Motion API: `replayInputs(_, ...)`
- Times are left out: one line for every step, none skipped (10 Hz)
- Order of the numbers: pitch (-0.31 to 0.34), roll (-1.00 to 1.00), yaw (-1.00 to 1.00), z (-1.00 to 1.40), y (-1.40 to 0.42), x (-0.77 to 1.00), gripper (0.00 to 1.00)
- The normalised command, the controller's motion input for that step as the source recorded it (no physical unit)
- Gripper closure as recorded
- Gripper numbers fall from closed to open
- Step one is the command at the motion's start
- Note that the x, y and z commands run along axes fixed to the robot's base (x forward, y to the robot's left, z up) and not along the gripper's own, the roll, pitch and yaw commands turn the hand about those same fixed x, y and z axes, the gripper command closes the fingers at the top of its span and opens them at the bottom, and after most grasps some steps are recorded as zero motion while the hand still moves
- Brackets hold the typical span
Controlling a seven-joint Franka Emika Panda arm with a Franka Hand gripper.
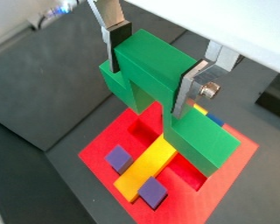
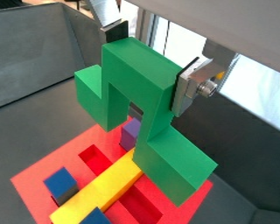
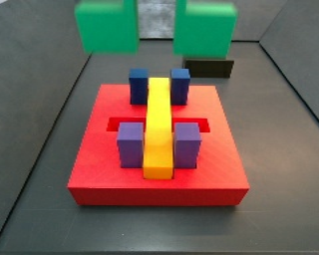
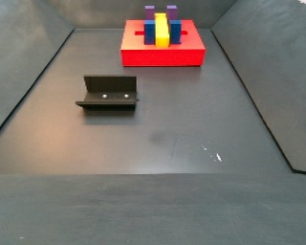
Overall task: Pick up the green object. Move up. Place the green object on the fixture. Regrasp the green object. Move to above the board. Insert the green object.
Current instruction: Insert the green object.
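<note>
The green object (image 1: 154,87) is a blocky arch with two legs, and both wrist views show it (image 2: 136,87). My gripper (image 1: 149,74) is shut on its top block, one silver finger on each side, as the opposite wrist view (image 2: 150,61) also shows. It hangs above the red board (image 1: 101,144), apart from it. In a side view only its two legs (image 3: 107,25) show at the top edge, above the board's (image 3: 156,189) far end. The gripper itself is out of both side views.
The board holds a long yellow bar (image 3: 159,129) flanked by blue blocks (image 3: 140,85) and purple blocks (image 3: 129,144). The dark fixture (image 4: 108,93) stands on the grey floor away from the board (image 4: 163,57). Grey walls enclose the floor.
</note>
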Motion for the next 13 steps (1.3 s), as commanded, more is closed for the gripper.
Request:
replayInputs(-0.17, -0.39, 0.05, -0.29, 0.0, 0.0, 1.0)
replayInputs(-0.216, -0.36, 0.07, -0.26, 0.0, 0.0, 1.0)
replayInputs(-0.261, -0.27, 0.09, -0.29, 0.0, -0.02, 1.0)
replayInputs(-0.19, -0.22, 0.07, -0.27, 0.0, 0.0, 1.0)
replayInputs(-0.124, -0.1, 0.04, -0.26, 0.0, 0.17, 1.0)
replayInputs(-0.069, 0.05, 0.06, -0.35, 0.0, 0.38, 1.0)
replayInputs(-0.059, 0.14, 0.15, -0.43, 0.0, 0.43, 1.0)
replayInputs(-0.059, 0.19, 0.14, -0.4, 0.0, 0.38, 1.0)
replayInputs(-0.036, 0.32, 0.11, -0.28, 0.0, 0.26, 1.0)
replayInputs(-0.019, 0.37, 0.15, -0.16, 0.0, 0.05, 1.0)
replayInputs(-0.031, 0.48, 0.18, -0.17, 0.0, -0.13, 1.0)
replayInputs(-0.036, 0.34, 0.11, -0.21, -0.01, -0.27, 1.0)
replayInputs(0.0, 0.16, 0.1, -0.21, -0.1, -0.05, 1.0)
